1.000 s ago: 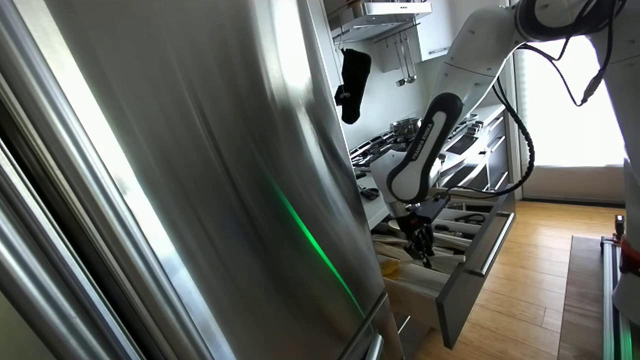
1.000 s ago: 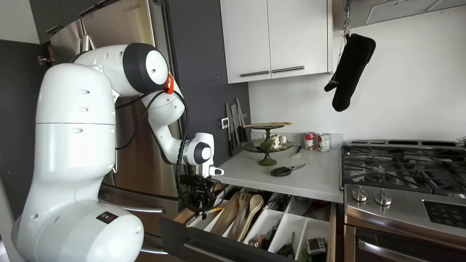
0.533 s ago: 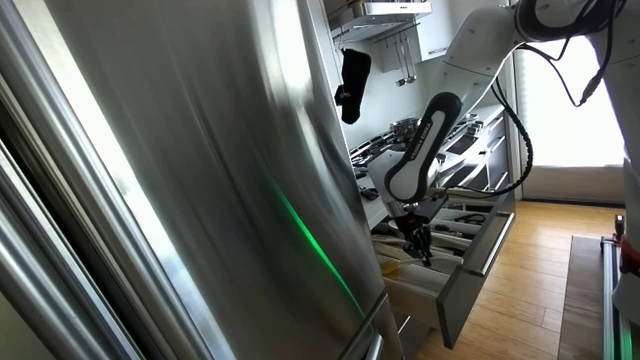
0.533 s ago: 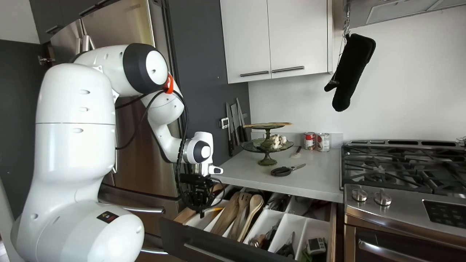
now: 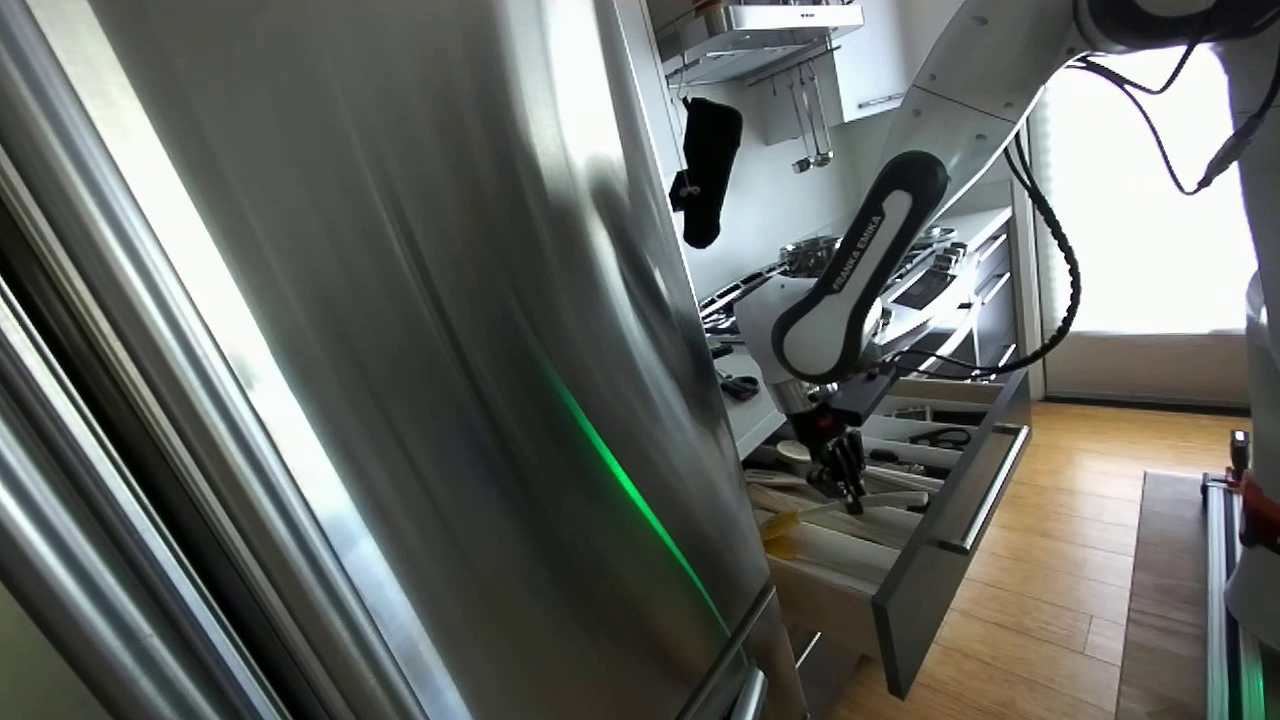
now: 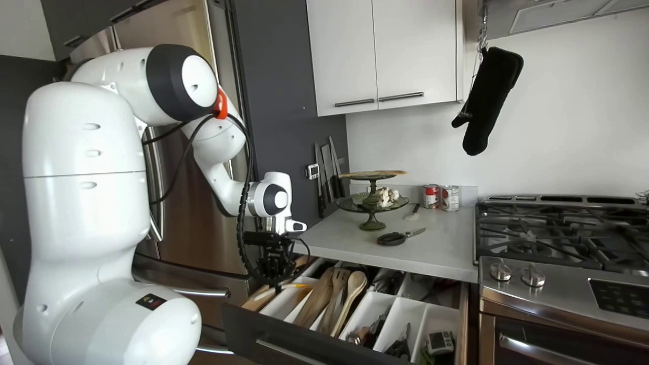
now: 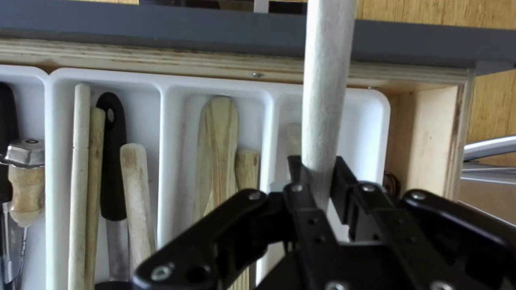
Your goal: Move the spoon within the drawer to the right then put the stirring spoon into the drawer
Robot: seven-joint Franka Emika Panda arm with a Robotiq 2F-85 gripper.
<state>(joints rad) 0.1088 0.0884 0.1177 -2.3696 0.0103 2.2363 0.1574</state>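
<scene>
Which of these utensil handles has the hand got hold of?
The pale handle that, in the wrist view, crosses the grey drawer front. It is pinched in the hand; the other handles there lie inside white compartments.

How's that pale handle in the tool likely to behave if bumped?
The pale handle looks wooden, so probably stiff. It's slim, so likely light. Seemingly rounded and pinched at one spot by the tool, it might swivel.

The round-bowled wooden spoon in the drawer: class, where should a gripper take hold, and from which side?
Likely the handle, midway along, from above, the fingers, once free, closing across its width: it is narrow and runs front to back, while the bowl is broad and rounded. The slotted turner alongside may crowd the approach.
</scene>
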